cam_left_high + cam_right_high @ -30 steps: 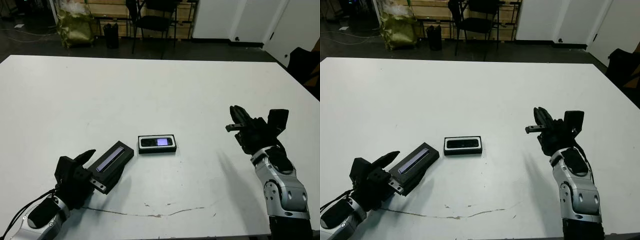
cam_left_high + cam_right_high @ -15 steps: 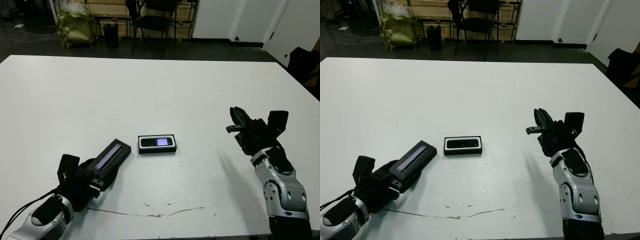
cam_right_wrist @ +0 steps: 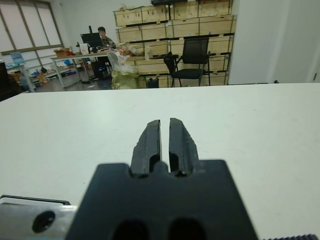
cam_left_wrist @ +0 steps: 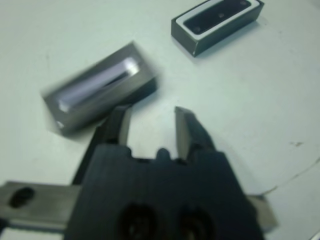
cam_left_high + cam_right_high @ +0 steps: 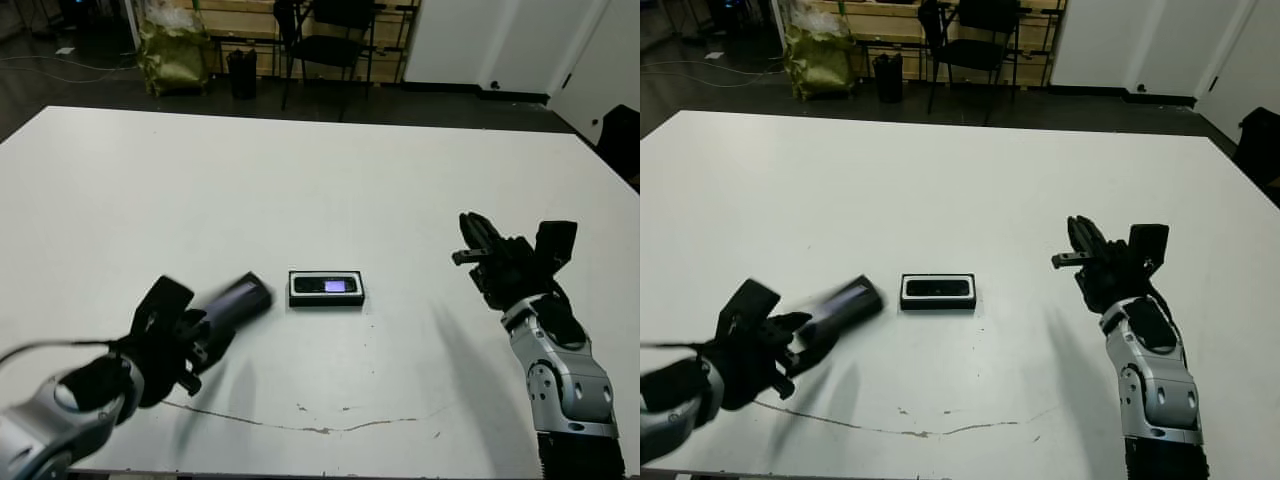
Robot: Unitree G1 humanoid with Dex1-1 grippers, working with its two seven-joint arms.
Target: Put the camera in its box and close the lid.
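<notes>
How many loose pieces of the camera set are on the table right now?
2: the box with the camera inside, mid-table, and the lid lying apart, just ahead of the open left gripper.

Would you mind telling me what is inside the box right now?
The box holds the camera, lying flat against the white lining with its bluish window up. What lies under the camera is hidden. The lid is off, beside the left gripper.
</notes>
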